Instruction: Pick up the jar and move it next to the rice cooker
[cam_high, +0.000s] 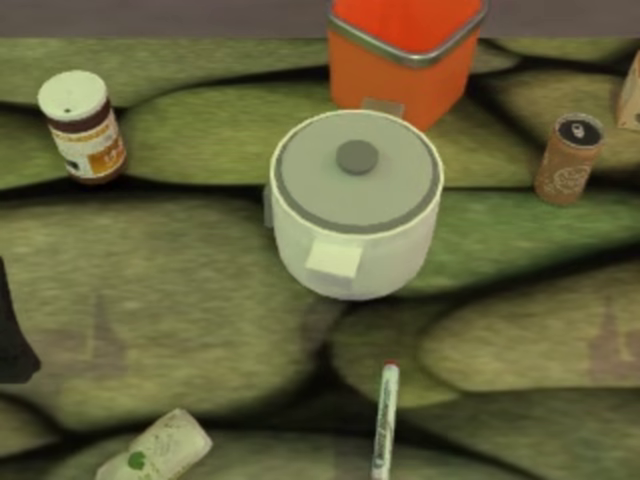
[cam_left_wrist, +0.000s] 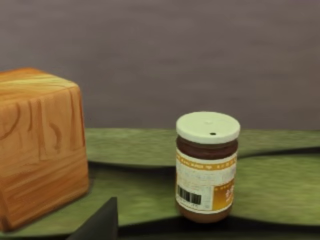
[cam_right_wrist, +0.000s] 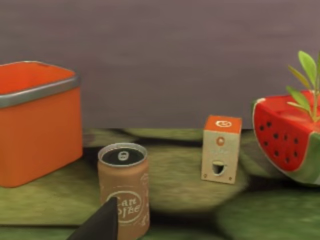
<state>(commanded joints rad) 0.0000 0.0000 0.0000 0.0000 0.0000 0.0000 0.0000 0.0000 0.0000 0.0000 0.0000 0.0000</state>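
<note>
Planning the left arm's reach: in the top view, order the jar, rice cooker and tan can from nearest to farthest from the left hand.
1. jar, upper left of the view, nearest the left hand at the table's left edge.
2. rice cooker, centre of the table.
3. tan can, upper right, farthest.
</note>
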